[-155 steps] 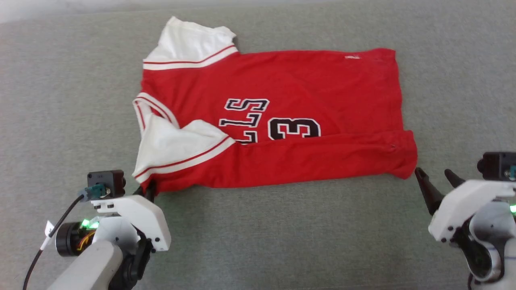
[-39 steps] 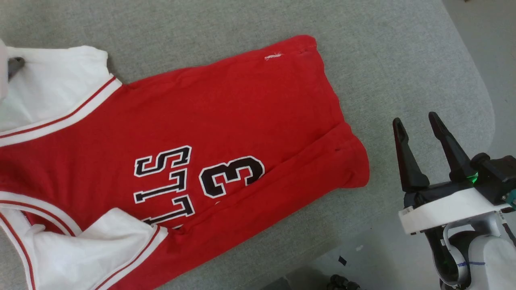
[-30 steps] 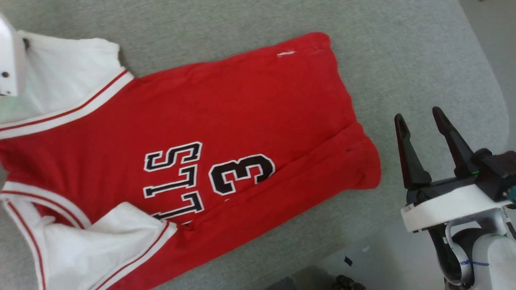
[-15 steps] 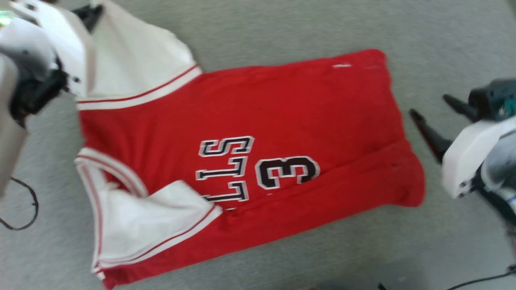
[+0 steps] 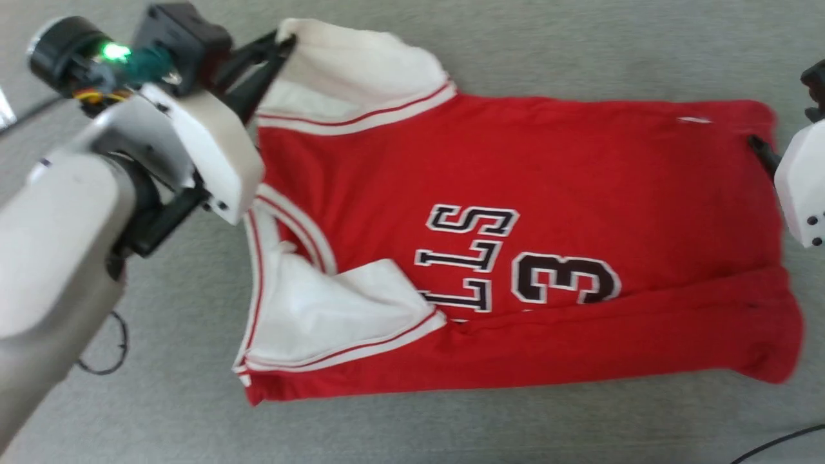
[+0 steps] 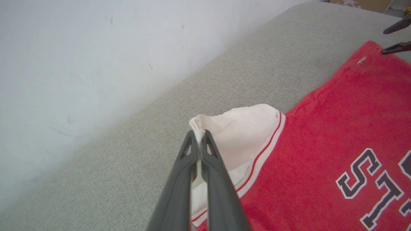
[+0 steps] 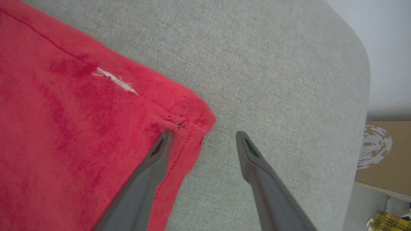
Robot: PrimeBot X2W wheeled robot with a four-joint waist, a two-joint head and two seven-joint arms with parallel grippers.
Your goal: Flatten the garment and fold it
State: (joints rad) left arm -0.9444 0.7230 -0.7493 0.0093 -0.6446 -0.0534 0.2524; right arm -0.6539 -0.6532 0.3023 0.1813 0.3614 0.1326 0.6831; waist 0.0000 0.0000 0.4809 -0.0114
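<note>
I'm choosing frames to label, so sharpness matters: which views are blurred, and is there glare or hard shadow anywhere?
Head view: the garment is mildly smeared, worst at its lower right corner; a green light flares on the left arm. Left wrist view: crisp on the left gripper and pinched white sleeve, wall washed pale. Right wrist view: slightly soft, right gripper blurred; flat light, no hard shadows.

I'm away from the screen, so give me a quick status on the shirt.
Left gripper shut on garment at far white sleeve. Right gripper open, astride far hem corner. Near side folded over; nothing on it.
</note>
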